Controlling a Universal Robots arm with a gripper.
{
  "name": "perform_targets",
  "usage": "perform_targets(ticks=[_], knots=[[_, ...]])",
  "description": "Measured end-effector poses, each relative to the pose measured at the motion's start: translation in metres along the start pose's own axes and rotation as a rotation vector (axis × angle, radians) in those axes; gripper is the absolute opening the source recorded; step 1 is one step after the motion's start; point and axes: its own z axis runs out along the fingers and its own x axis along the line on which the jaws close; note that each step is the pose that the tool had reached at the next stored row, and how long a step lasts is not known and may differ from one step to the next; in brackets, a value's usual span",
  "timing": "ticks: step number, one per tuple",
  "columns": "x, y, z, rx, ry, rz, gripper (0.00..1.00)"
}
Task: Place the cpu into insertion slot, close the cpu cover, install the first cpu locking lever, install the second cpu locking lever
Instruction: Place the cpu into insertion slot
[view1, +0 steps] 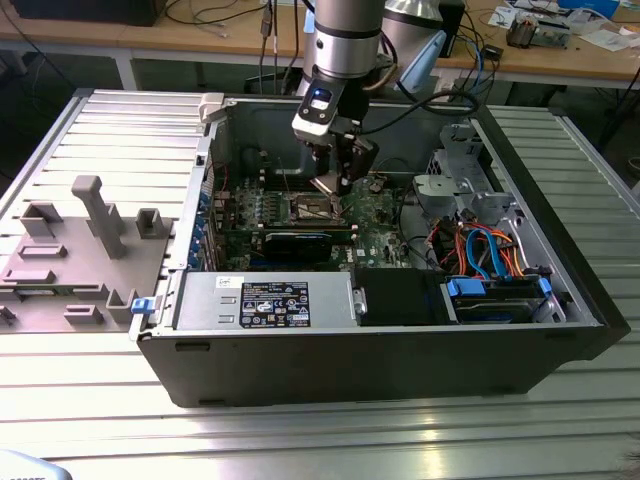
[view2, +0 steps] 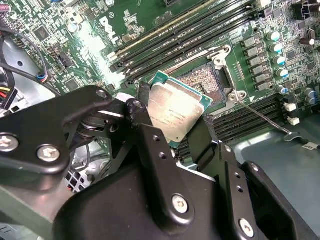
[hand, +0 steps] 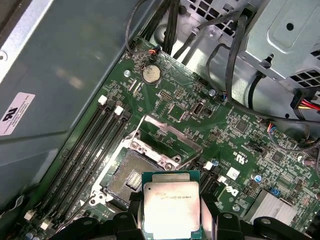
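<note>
Closest to both wrist cameras, the black fingers of the gripper are closed on the cpu. The chip is gripped by two opposite edges, with its silvery-grey top turned towards the cameras and its green rim showing. It is held tilted just above the insertion slot and is not seated in it. The slot's dark contact field is exposed inside its silvery rim. In the second wrist view one corner of the chip is seen overlapping the near edge of the slot.

The cpu cover is swung up on the far side of the slot, and green board can be seen through its square window. A thin locking lever is released and runs from a corner of the slot out across the long black memory slots beside it. A round coin cell is mounted on the board beyond the cover.

In the exterior view the arm is lowered into an open computer case, which is laid flat on a ribbed metal table. The gripper is positioned over the middle of the motherboard. A black graphics card is fitted just in front of the slot, and a grey power supply is mounted against the near wall of the case. Orange and blue cables are bundled at the exterior view's right. Grey fixtures are set on the table outside the case, at the exterior view's left.
</note>
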Motion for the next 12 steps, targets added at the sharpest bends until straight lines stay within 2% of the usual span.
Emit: perform_targets(ticks=[12], knots=[[0.0000,0.0000,0.0007,0.0024,0.0009,0.043,0.55]])
